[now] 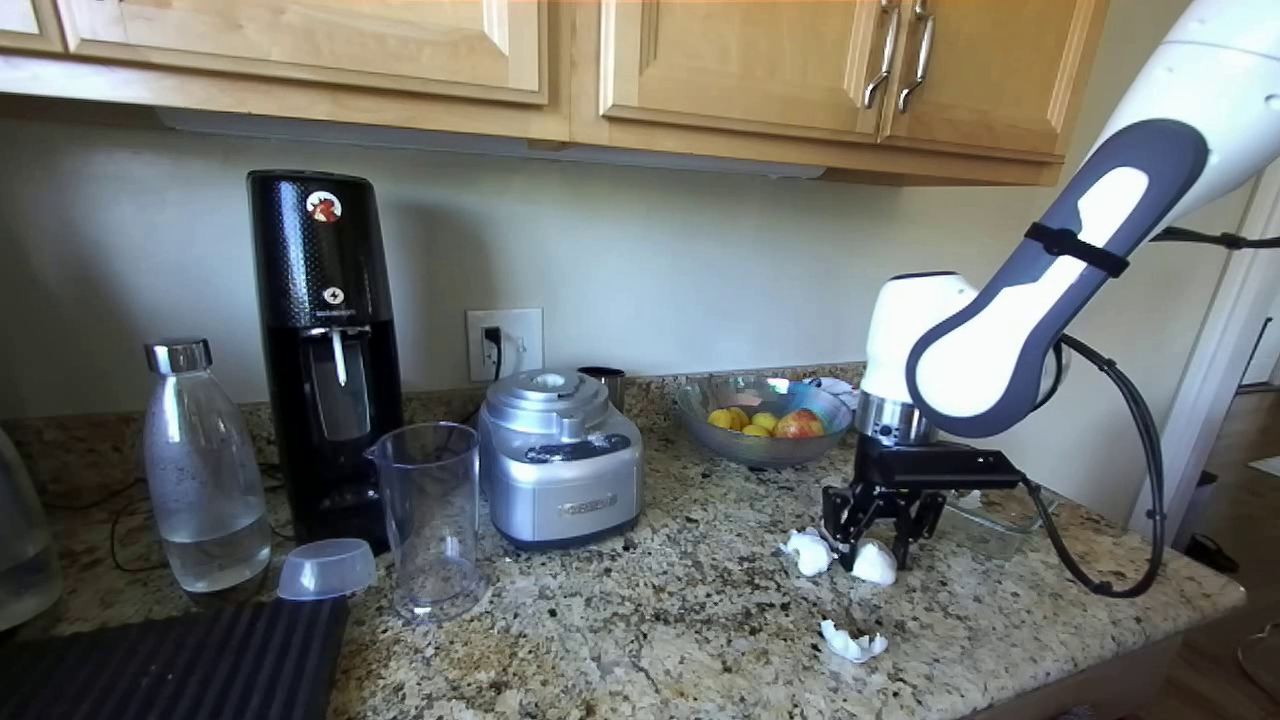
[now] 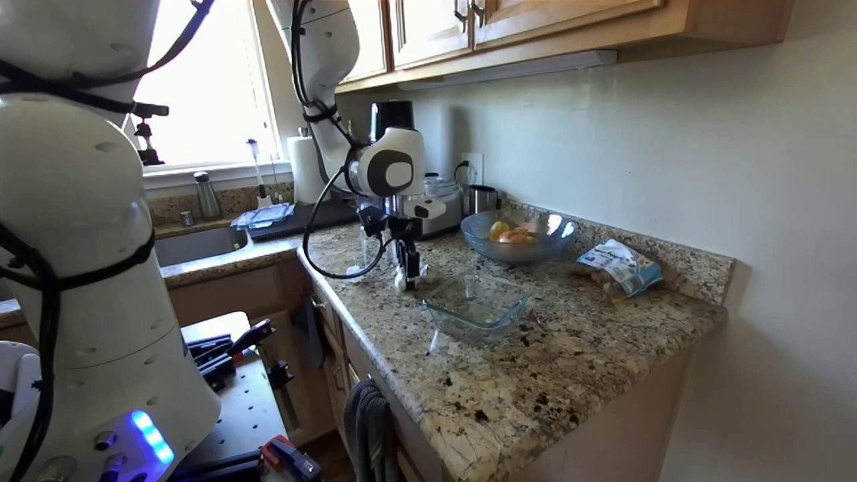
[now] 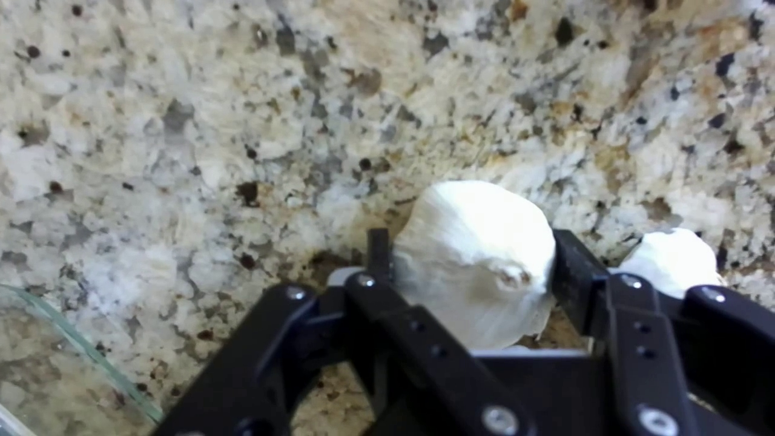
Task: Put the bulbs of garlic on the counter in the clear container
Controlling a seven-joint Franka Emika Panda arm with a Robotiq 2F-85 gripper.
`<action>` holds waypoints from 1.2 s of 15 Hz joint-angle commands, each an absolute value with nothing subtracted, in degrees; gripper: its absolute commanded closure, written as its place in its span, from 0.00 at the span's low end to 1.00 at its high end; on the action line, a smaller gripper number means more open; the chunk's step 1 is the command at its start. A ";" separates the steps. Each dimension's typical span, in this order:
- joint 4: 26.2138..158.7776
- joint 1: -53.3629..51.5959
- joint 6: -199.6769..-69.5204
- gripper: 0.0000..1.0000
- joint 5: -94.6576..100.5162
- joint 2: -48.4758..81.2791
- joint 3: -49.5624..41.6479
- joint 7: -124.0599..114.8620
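A garlic bulb point(image 3: 475, 266) is sitting on the table point(image 1: 650, 620) between the fingers point(image 3: 572, 275) of the end effector point(image 1: 874, 556), another bulb point(image 1: 808, 552) lying just outside one finger. Beyond the opposite finger, the glass dish point(image 2: 485, 326) is showing no garlic, so placing is apparently pending. The end effector, partway spread, is clasping the garlic bulb's sides.

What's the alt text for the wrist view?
A round, white, papery garlic bulb sits between the jaws of the black jointed pincer, grip unconfirmed, over speckled tan granite counter. Right: another white bulb, partly hidden; lower left: a clear glass container, cropped.
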State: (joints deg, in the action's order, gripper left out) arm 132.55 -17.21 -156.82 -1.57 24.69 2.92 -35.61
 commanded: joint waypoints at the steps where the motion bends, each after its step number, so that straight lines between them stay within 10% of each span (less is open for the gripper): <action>1: 135.91 -15.19 -155.70 0.60 -4.31 20.33 4.26 -30.81; 18: 143.27 -7.04 -153.46 0.60 5.01 1.78 -0.93 -37.88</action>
State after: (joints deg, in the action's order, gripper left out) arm 141.12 -8.84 -152.47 1.71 4.00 -0.27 -32.72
